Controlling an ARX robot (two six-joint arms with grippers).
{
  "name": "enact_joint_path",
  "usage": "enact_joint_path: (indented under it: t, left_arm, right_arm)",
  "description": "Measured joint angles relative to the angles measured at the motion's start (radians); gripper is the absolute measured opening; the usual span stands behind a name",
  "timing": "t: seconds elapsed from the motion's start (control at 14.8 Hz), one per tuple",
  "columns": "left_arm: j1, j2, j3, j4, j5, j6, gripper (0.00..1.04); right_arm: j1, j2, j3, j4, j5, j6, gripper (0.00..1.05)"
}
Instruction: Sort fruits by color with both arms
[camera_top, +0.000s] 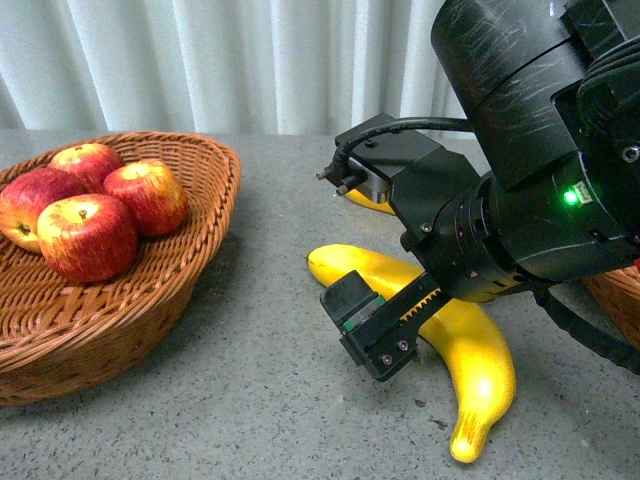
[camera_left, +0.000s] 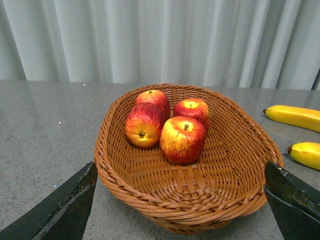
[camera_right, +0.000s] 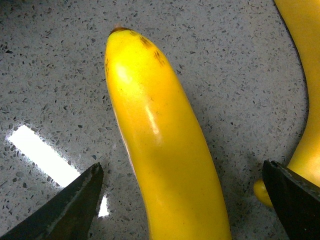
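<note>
Banana (camera_top: 478, 365) flat on bench (camera_top: 250, 400), long axis diagonal, far end toward basket (camera_top: 225, 170); middle hidden by right arm (camera_top: 520, 200). Right fingers (camera_right: 65, 210) wide astride it; left fingers (camera_left: 60, 210) wide.

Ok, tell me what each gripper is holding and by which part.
Nothing is held. The right gripper is open, straddling a banana on the table without gripping it. The left gripper is open too, facing the basket of apples.

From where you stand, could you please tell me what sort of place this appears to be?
Probably a staged tabletop test area: a speckled grey counter, a pale pleated curtain behind, and a wicker basket of apples.
</note>
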Motion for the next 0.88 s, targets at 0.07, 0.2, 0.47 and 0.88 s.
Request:
enact_joint_path:
  t: [0.07, 0.2, 0.47, 0.88]
  left_arm:
    - [0.000, 0.000, 0.000, 0.000, 0.000, 0.000, 0.98]
    - [0.000, 0.000, 0.000, 0.000, 0.000, 0.000, 0.98]
    - [0.000, 0.000, 0.000, 0.000, 0.000, 0.000, 0.98]
    - [0.000, 0.000, 0.000, 0.000, 0.000, 0.000, 0.98]
  right_arm:
    - [0.000, 0.001, -0.007, 0.010, 0.000, -0.023, 0.68]
    - [-0.007, -0.003, -0.024, 0.025, -0.023, -0.041, 0.36]
    - [-0.066, -0.095, -0.026, 0.061, -0.117, 0.000, 0.34]
    - [-0.340, -0.332, -0.058, 0.121, -0.159, -0.106, 0.34]
